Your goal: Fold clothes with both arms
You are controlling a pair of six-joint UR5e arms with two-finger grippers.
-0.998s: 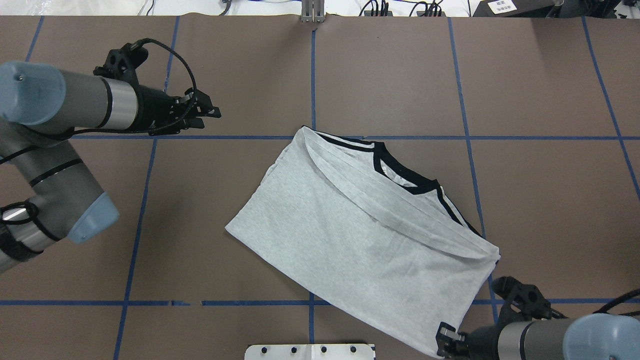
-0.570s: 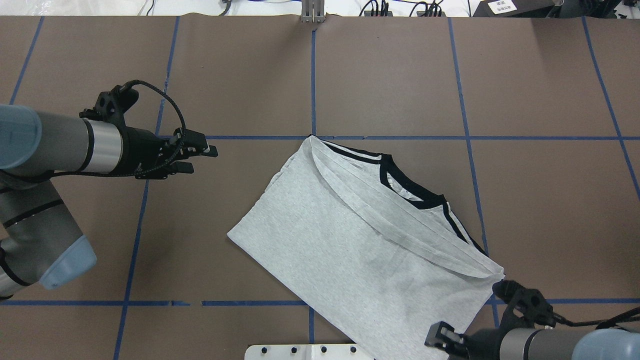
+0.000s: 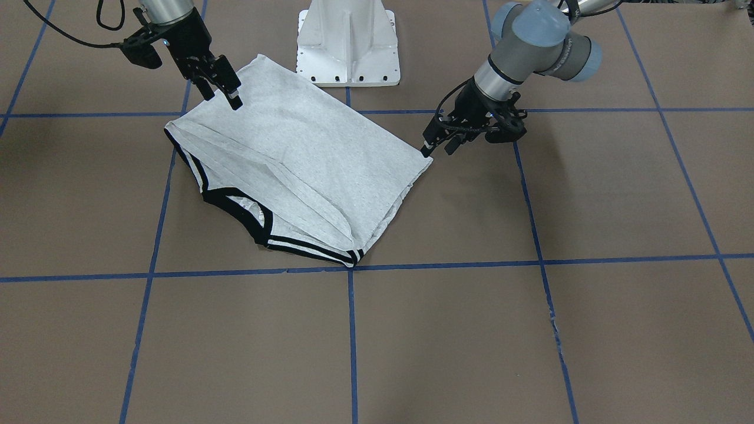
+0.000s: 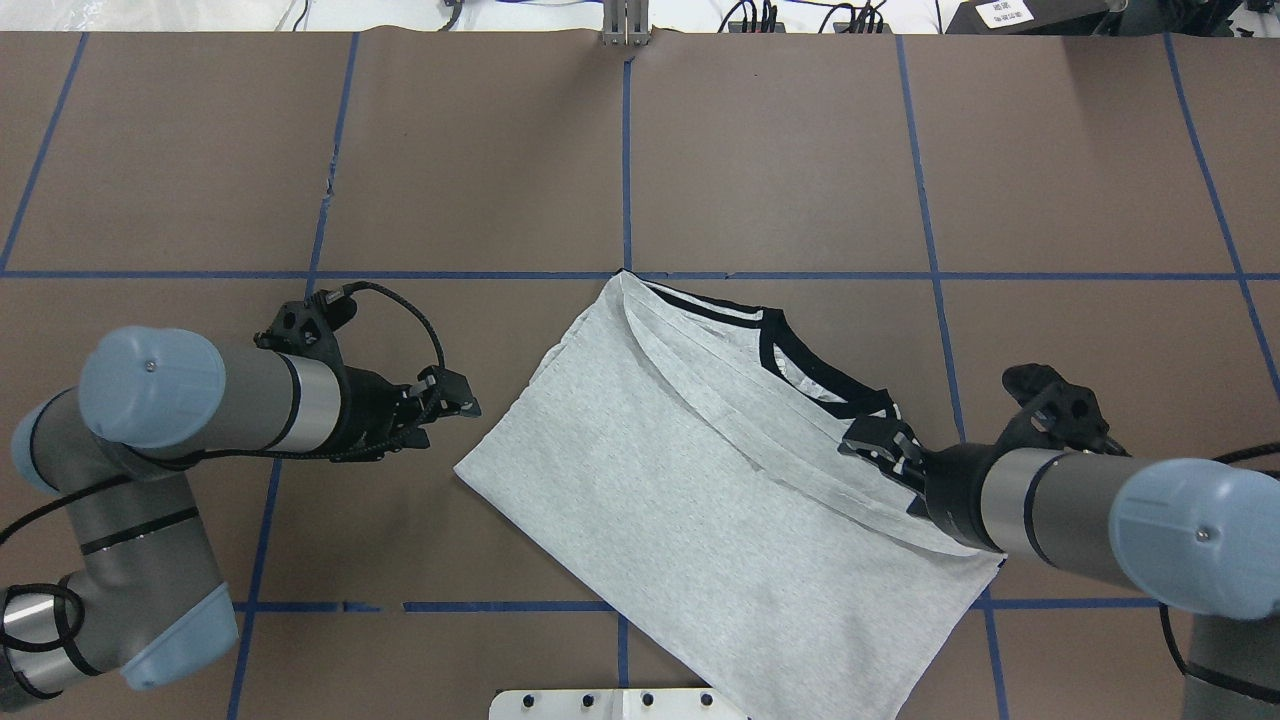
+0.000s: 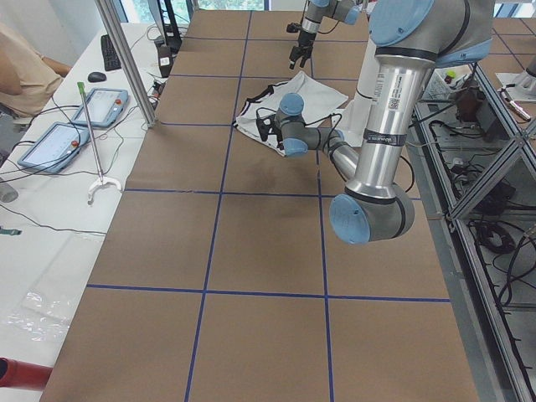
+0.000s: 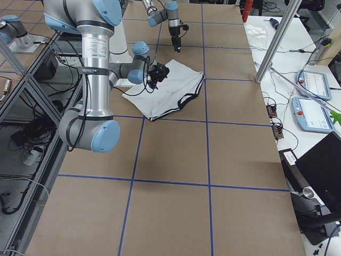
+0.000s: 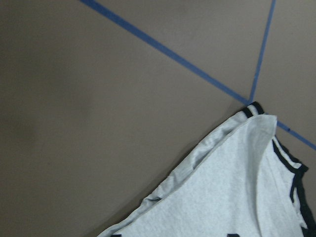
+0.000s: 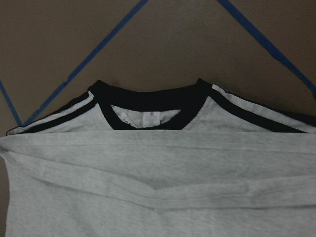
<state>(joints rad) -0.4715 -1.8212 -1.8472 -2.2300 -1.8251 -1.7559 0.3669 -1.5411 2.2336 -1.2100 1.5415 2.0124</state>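
A light heather-grey short-sleeved T-shirt (image 4: pixel 680 480) with a black collar and black-striped shoulder trim lies folded on the brown paper-covered tabletop (image 4: pixel 780 150). It sits plain side up and askew to the grid of blue tape lines (image 4: pixel 626 170). Its collar edge faces away from the robot, its far corner meets a tape crossing, and its near corner lies close to the white fixed pedestal base (image 3: pixel 347 41).

The grey tube left arm (image 4: pixel 250 405) reaches in low, with its jaws parted and empty just beside the shirt's left-hand corner. Whether a tip brushes the cloth is hard to tell. The grey tube right arm (image 4: pixel 1050 500) reaches over the shirt's right side. Its jaws are spread, gripping nothing, and hang above the folded band near the collar.
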